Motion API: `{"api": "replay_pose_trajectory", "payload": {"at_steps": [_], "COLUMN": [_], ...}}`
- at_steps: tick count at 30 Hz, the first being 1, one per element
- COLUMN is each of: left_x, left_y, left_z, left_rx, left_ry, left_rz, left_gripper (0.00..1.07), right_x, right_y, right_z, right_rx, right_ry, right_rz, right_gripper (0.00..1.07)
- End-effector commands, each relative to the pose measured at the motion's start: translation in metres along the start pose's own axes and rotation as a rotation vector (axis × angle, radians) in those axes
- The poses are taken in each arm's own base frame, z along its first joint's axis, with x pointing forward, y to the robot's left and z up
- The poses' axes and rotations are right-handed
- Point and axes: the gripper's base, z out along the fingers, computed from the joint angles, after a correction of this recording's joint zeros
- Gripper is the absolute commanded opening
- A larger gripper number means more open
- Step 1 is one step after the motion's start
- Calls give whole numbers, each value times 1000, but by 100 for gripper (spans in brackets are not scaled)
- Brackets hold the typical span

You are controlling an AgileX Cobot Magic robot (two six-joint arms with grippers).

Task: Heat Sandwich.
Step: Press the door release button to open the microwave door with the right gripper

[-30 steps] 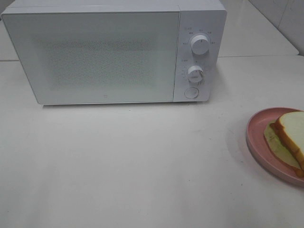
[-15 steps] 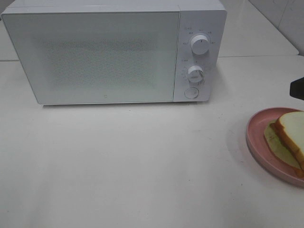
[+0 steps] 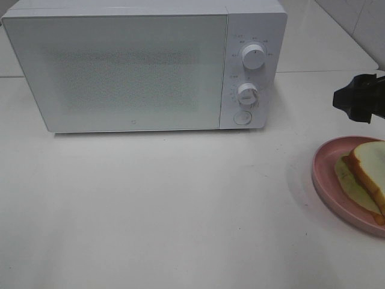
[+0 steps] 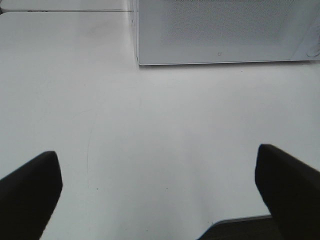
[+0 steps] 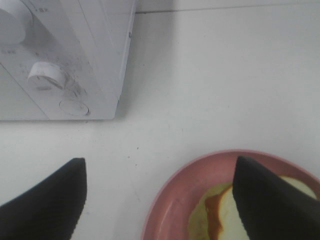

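Observation:
The sandwich (image 3: 366, 173) lies on a round pink plate (image 3: 325, 174) at the table's right edge, white bread with tan crust and pale filling; the right wrist view shows its edge (image 5: 220, 215) on the plate (image 5: 175, 200). My right gripper (image 3: 361, 99) hangs dark above and behind the plate, open (image 5: 160, 200), nothing between its fingers (image 5: 45, 205). The white microwave (image 3: 138, 66) stands at the back, door shut. My left gripper (image 4: 160, 195) is open over bare table, facing the microwave (image 4: 225, 30); it is out of the exterior high view.
The microwave's control panel carries two knobs (image 3: 253, 57) and a round button (image 3: 242, 117). A white table (image 3: 168, 205) spreads in front. In the left wrist view the table's near edge (image 4: 235, 221) shows.
My right gripper has come into the exterior high view from the right edge and moved left, above the plate. The microwave, plate and sandwich have not moved.

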Motion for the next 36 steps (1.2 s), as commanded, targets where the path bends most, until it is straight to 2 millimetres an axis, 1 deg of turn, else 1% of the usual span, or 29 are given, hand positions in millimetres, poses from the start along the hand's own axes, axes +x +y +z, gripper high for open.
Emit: {"api": "replay_pose_trajectory", "payload": {"at_steps": [1, 3, 5, 7, 8, 10, 11, 14, 18, 20, 21, 24, 25, 28, 33, 36], "left_x": [1, 1, 1, 1, 1, 1, 1, 1, 1, 1, 1, 1, 1, 1, 1, 1], "left_y": [-1, -1, -1, -1, -1, -1, -1, -1, -1, -1, -1, -1, -1, -1, -1, -1], "left_z": [-3, -3, -3, -3, -3, -3, -3, -3, -3, -3, -3, -3, -3, -3, -3, -3], "left_rx": [8, 8, 8, 8, 8, 8, 8, 8, 8, 8, 8, 8, 8, 8, 8, 8], "left_ry": [-33, -33, -33, -33, -33, -33, -33, -33, -33, -33, -33, -33, -33, -33, -33, -33], "left_rz": [0, 0, 0, 0, 0, 0, 0, 0, 0, 0, 0, 0, 0, 0, 0, 0], "left_gripper": [98, 98, 98, 98, 98, 98, 98, 98, 98, 98, 98, 98, 98, 98, 98, 98], "right_x": [-4, -4, -4, 0, 1, 2, 5, 7, 13, 13, 16, 18, 20, 24, 29, 39], "right_y": [3, 16, 19, 32, 35, 37, 43, 49, 64, 66, 72, 78, 83, 90, 100, 111], "right_z": [8, 14, 16, 24, 26, 29, 34, 38, 46, 47, 49, 50, 51, 53, 54, 55], "right_rx": [-16, -60, -72, -106, -111, -112, -117, -117, -93, -84, -63, -46, -28, -8, 7, 16], "right_ry": [-71, -103, -110, -110, -109, -106, -109, -120, -155, -172, -198, -221, -241, -271, -308, -315], "right_rz": [-43, -104, -108, -115, -113, -107, -108, -112, -106, -108, -120, -128, -126, -127, -129, -132], "right_gripper": [76, 76, 76, 76, 76, 76, 76, 76, 76, 76, 76, 76, 76, 76, 76, 76]}}
